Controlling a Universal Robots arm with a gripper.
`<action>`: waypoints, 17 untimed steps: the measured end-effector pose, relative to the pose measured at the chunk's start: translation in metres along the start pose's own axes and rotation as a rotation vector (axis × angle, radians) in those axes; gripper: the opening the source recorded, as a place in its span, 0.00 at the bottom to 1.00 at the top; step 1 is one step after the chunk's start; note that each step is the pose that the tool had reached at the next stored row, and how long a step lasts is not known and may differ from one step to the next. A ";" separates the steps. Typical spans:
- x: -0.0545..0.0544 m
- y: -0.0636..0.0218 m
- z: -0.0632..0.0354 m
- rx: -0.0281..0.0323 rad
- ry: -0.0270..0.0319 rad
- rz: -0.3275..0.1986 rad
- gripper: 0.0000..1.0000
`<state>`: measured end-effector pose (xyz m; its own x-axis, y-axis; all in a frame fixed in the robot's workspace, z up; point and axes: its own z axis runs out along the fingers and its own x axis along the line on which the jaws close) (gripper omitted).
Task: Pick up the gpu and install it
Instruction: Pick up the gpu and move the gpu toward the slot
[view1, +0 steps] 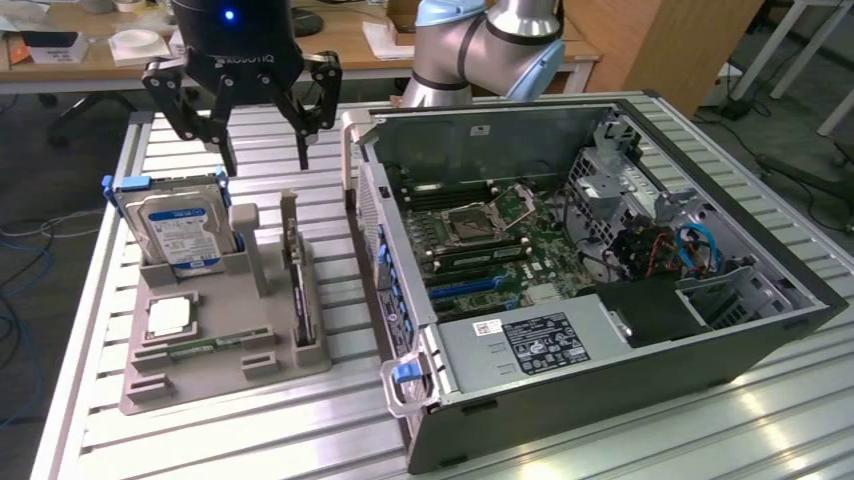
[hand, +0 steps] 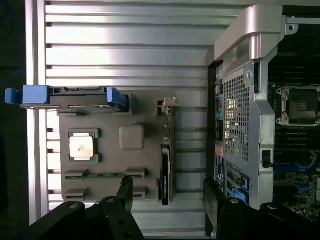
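While I scan from the exterior view's lower left, the moulded grey tray (view1: 200, 385) sits on the ribbed aluminium table (view1: 694, 430). The gpu (view1: 299, 290) stands on edge in the tray's slot, just beside the open steel case (view1: 561, 130). The wrist view gives me its silver bracket (hand: 170, 102) from above. Beyond the blue-labelled hard drive (view1: 180, 235), at upper left, the gripper (view1: 267, 160) hangs with jaws wide and empty.
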<state>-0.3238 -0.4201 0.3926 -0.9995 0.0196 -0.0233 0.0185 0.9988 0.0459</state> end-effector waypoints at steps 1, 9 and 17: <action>0.000 0.0000 0.0005 -0.0001 -0.0001 0.000 0.67; 0.000 -0.0003 0.0064 -0.0001 0.0001 0.000 0.67; 0.000 -0.0006 0.0126 -0.0001 0.0001 0.000 0.67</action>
<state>-0.3238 -0.4201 0.3800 -0.9995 0.0196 -0.0232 0.0186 0.9988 0.0460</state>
